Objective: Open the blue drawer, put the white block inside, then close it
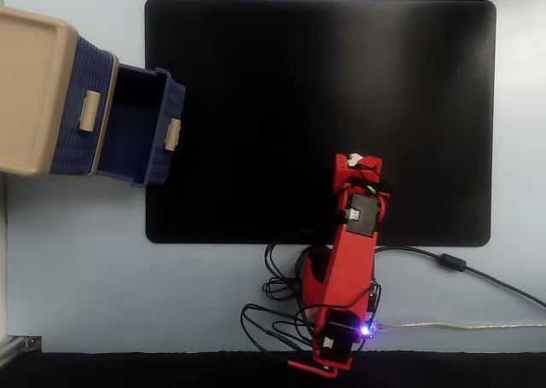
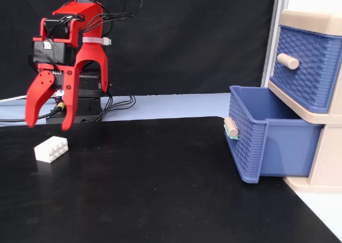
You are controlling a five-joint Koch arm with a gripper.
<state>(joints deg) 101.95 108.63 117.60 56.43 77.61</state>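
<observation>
A fixed view from the side shows my gripper (image 2: 47, 123) hanging above the white block (image 2: 51, 148), jaws wide and empty; the block sits on the black mat (image 2: 160, 189), at about nine o'clock from the blue drawer (image 2: 267, 141), well apart from it; the drawer is already pulled out; I think picking up comes now; next I must drop straight down and squeeze the block.

Plastics on a matt mat

We see a woven-textured blue drawer (image 2: 267, 141), smooth studded white block (image 2: 51, 149), glossy red gripper (image 2: 48, 121).
</observation>
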